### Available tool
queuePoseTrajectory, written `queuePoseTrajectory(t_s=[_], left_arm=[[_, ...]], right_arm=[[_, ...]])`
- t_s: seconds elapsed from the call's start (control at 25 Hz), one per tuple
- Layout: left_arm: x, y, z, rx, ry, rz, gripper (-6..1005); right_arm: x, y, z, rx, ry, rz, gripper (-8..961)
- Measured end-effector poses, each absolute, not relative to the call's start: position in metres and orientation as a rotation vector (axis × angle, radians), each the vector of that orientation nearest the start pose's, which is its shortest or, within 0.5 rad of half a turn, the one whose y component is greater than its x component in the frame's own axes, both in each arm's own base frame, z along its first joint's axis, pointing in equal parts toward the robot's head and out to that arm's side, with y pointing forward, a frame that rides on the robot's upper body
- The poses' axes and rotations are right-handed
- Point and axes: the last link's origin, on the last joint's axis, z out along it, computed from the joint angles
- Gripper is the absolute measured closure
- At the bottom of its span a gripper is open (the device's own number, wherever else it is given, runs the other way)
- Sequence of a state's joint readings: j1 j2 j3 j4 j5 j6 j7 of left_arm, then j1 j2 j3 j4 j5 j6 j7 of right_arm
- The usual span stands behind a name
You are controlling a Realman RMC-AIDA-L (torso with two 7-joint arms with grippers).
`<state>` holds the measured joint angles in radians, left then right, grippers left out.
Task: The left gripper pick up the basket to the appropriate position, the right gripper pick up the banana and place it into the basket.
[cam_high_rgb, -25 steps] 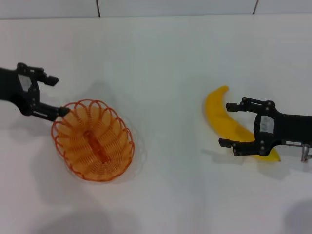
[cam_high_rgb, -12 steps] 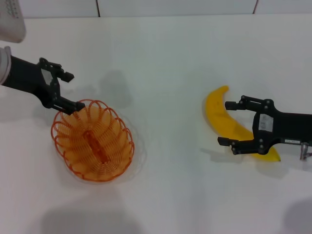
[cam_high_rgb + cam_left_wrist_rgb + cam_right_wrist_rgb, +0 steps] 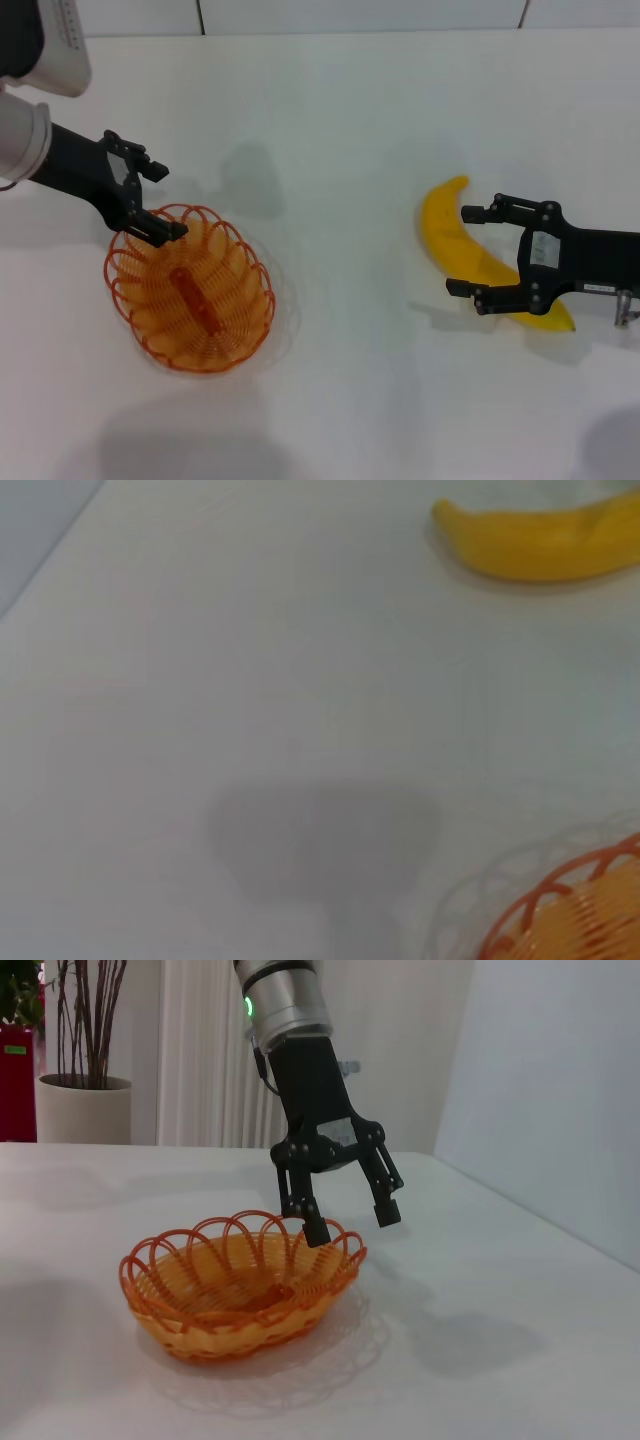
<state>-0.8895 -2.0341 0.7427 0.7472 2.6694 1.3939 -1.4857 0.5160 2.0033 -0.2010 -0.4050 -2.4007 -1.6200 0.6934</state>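
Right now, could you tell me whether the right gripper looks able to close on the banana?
Probably not: the right gripper is open with its fingers above the banana, and nothing lies between them.

Basket sits on tabletop, directly under left pincer; one finger above the far rim, other outside it. Banana on tabletop well right of basket, lying below the spread fingers of right pincer.
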Motion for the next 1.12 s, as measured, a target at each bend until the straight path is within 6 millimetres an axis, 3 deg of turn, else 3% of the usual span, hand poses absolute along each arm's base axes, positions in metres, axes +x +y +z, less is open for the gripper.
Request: queuePoseTrajectory(t_s=[0.24, 0.68, 0.88, 1.12], left_arm=[[-0.22, 0.419, 0.012, -2.857, -0.159, 0.344, 121], [-0.219, 0.419, -0.001, -2.859, -0.165, 0.422, 242], [-0.219, 0.421, -0.006, -2.847, -0.17, 0.436, 476], [-0.216, 0.422, -0.006, -2.847, -0.172, 0.415, 657]], right_arm=[[0.324, 0.289, 0.004, -2.687, 0.127, 0.554, 61], [0.324, 0.289, 0.004, -2.685, 0.128, 0.554, 60], [0.324, 0.29, 0.005, -2.683, 0.128, 0.554, 60], [0.324, 0.29, 0.005, -2.682, 0.129, 0.554, 61]])
